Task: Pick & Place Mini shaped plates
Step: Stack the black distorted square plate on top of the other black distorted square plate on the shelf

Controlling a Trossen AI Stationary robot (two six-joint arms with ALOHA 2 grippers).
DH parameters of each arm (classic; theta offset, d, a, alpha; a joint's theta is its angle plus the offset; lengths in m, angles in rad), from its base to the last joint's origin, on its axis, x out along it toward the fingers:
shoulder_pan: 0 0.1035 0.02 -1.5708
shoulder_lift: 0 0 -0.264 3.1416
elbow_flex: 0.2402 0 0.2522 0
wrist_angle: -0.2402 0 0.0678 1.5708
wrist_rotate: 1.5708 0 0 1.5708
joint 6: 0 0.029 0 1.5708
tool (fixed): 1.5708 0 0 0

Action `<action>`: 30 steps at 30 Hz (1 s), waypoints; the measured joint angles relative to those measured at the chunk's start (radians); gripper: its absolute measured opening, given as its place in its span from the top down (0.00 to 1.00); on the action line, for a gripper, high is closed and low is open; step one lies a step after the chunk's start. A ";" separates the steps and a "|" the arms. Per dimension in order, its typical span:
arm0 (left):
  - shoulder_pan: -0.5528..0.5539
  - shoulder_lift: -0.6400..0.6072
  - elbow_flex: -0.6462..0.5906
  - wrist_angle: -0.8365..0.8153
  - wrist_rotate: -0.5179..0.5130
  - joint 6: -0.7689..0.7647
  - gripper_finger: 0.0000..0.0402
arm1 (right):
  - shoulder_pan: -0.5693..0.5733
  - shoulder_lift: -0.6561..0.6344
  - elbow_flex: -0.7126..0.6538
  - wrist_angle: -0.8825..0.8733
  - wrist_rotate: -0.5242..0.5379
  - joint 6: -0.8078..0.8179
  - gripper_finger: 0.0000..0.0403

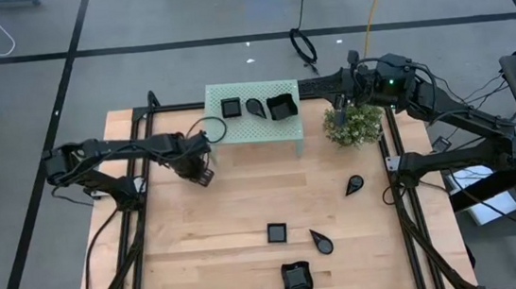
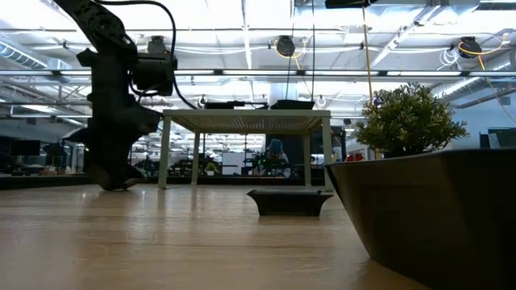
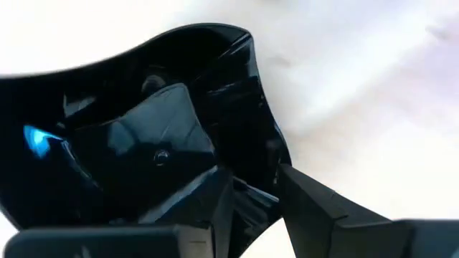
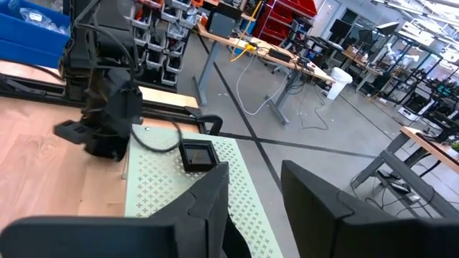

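A glossy black mini plate (image 3: 143,136) fills the left wrist view, caught between the left gripper's (image 1: 203,174) fingers (image 3: 323,208) just above the wooden surface (image 1: 245,203), beside the near-left leg of the mint-green stand (image 1: 266,129). The gripper is closed on the plate, pinching its rim with the dish hanging off to one side.

Three plates already sit in a row on the stand: a small square (image 1: 232,108), a teardrop (image 1: 255,108) and a larger curved-rim square (image 1: 281,107). Four more wait on the surface: a teardrop (image 1: 354,185) toward the right side, and a small square (image 1: 276,231), another teardrop (image 1: 322,242) and a curved-rim square (image 1: 295,277) nearer the front edge.

The stand top lies up and to the right of the held plate, so the left arm, by far the nearer, would have to lift it over the stand's edge, where bare room shows along the front.

The right gripper (image 4: 254,193) hovers just to the right of the stand's far-right corner, near the bushy plant (image 1: 352,124), its fingers parted and empty, looking across the perforated top.
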 joint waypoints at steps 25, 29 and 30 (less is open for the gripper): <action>-0.293 -0.047 0.012 0.210 -0.019 0.185 0.72 | 0.000 0.000 0.000 -0.005 -0.004 0.018 0.71; -0.358 -0.045 0.012 0.185 -0.106 0.096 0.72 | 0.000 0.000 0.000 -0.012 -0.004 0.045 0.71; -0.371 -0.041 0.012 0.190 -0.118 0.068 0.72 | 0.000 0.000 0.000 -0.013 -0.004 0.050 0.71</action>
